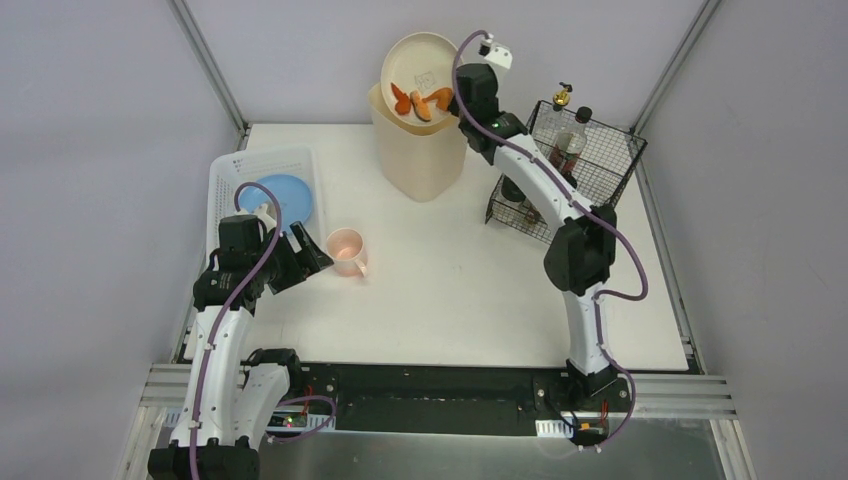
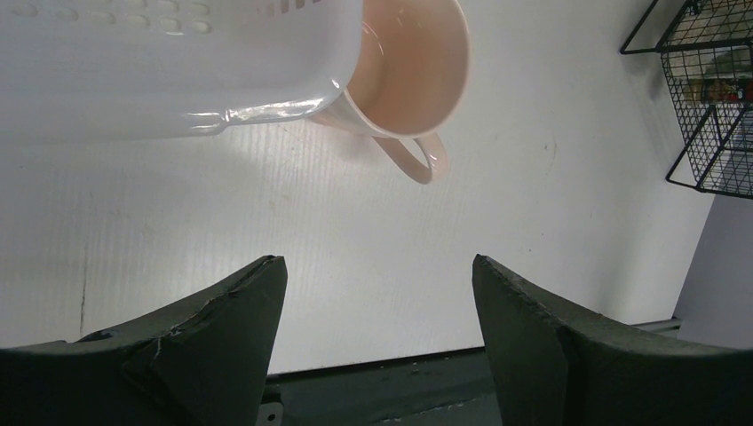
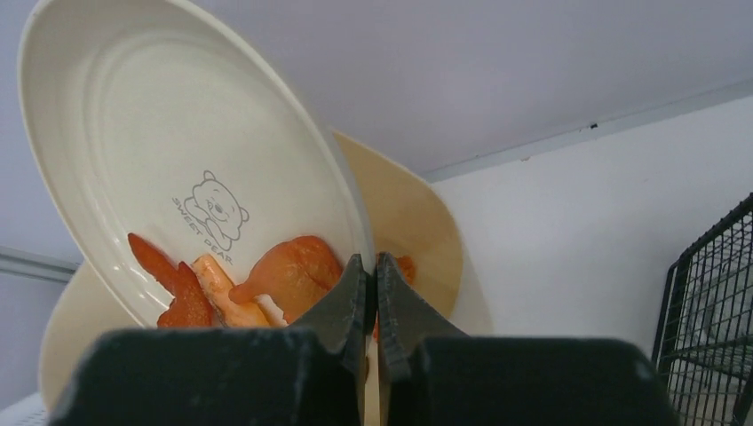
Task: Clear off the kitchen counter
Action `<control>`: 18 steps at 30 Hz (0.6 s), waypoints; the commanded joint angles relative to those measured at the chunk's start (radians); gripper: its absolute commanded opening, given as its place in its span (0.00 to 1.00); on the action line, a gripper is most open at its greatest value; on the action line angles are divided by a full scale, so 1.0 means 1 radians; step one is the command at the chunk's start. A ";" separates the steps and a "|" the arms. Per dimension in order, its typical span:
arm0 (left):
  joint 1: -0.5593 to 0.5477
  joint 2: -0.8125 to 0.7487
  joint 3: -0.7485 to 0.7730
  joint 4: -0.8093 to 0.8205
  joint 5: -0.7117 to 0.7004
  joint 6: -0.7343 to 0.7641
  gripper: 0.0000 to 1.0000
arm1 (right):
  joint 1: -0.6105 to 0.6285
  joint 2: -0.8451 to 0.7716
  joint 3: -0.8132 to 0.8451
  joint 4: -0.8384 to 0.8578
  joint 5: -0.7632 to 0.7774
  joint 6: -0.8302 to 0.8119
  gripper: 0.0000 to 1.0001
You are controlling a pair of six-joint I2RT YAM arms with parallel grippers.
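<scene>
Lettering under a small bear drawing point(image 3: 216, 206) on the cream plate point(image 3: 160, 115) reads "SWEET PEAR", as far as I can make out. My right pincer point(image 3: 374, 264) is clamped on that plate's rim, holding it tilted above the tall cream bin point(image 1: 420, 160), with orange food scraps point(image 3: 289, 271) lying at its low edge. My left pincer point(image 2: 377, 264) hangs empty, jaws apart, above the white bench point(image 1: 450, 290) spread beneath both arms, near a pink mug point(image 2: 417, 71) just beside the perforated white basket point(image 2: 133, 80).

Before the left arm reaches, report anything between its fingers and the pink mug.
Nothing visible does: only bare counter lies between the open left fingers and the mug. The white basket sits beside it.
</scene>
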 commanded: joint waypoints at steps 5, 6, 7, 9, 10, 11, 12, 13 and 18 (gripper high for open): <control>-0.006 -0.003 -0.004 0.014 0.025 0.009 0.79 | 0.100 -0.025 -0.058 0.397 0.138 -0.414 0.00; -0.006 -0.005 -0.004 0.014 0.025 0.009 0.78 | 0.106 -0.030 -0.077 0.430 0.153 -0.442 0.00; -0.006 -0.006 -0.004 0.014 0.024 0.009 0.79 | 0.110 -0.036 -0.105 0.483 0.162 -0.470 0.00; -0.006 -0.007 -0.004 0.014 0.025 0.009 0.78 | 0.123 -0.047 -0.146 0.565 0.182 -0.541 0.00; -0.006 -0.009 -0.004 0.014 0.024 0.009 0.78 | 0.131 -0.052 -0.161 0.600 0.189 -0.585 0.00; -0.007 -0.008 -0.005 0.014 0.024 0.009 0.78 | 0.138 -0.052 -0.173 0.638 0.198 -0.644 0.00; -0.006 -0.009 -0.004 0.014 0.025 0.009 0.78 | 0.147 -0.052 -0.183 0.675 0.206 -0.689 0.00; -0.007 -0.008 -0.004 0.014 0.025 0.009 0.78 | 0.157 -0.051 -0.194 0.711 0.212 -0.733 0.00; -0.008 -0.012 -0.004 0.014 0.025 0.009 0.78 | 0.200 -0.042 -0.241 0.907 0.230 -0.958 0.00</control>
